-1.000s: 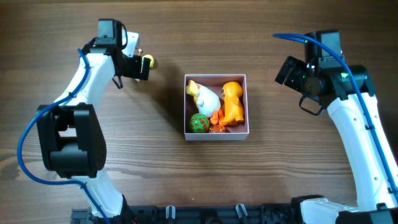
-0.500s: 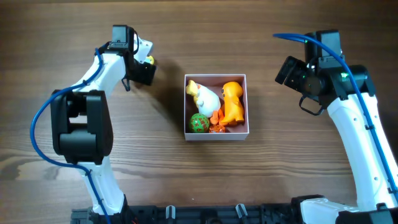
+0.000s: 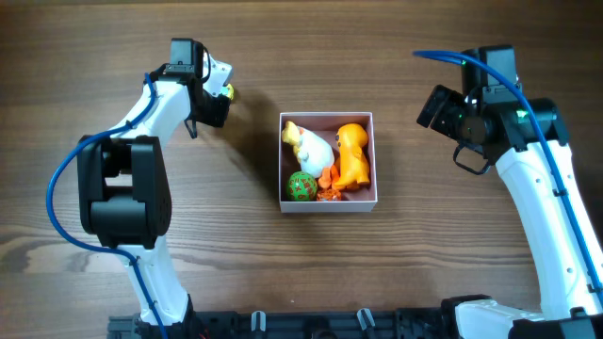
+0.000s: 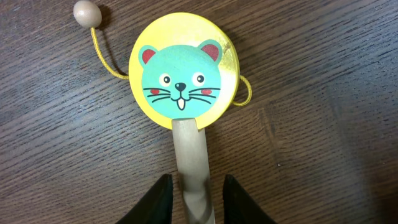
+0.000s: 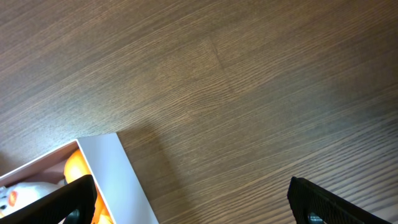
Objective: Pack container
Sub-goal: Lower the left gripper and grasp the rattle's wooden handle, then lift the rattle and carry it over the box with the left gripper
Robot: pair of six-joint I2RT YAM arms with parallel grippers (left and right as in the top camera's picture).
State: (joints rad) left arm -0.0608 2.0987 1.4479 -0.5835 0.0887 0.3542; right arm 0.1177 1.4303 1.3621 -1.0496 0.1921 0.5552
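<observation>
Overhead, I see the small square white-walled box with a pink inside (image 3: 330, 204) at mid-table. It holds a white duck toy (image 3: 311, 146), an orange dinosaur figure (image 3: 352, 151) and a green ball (image 3: 301, 185). The left gripper (image 3: 222, 94) sits well to its left, the right gripper (image 3: 435, 105) well to its right.

On the left wrist, my jaws stand apart, straddling the pale wooden handle (image 4: 191, 155) of a round yellow rattle with a teal mouse face (image 4: 182, 68), which lies flat on the wooden table (image 4: 323, 124).

On the right wrist, the fingers (image 5: 62, 202) are spread wide above the tabletop, with the box's corner at lower left.
</observation>
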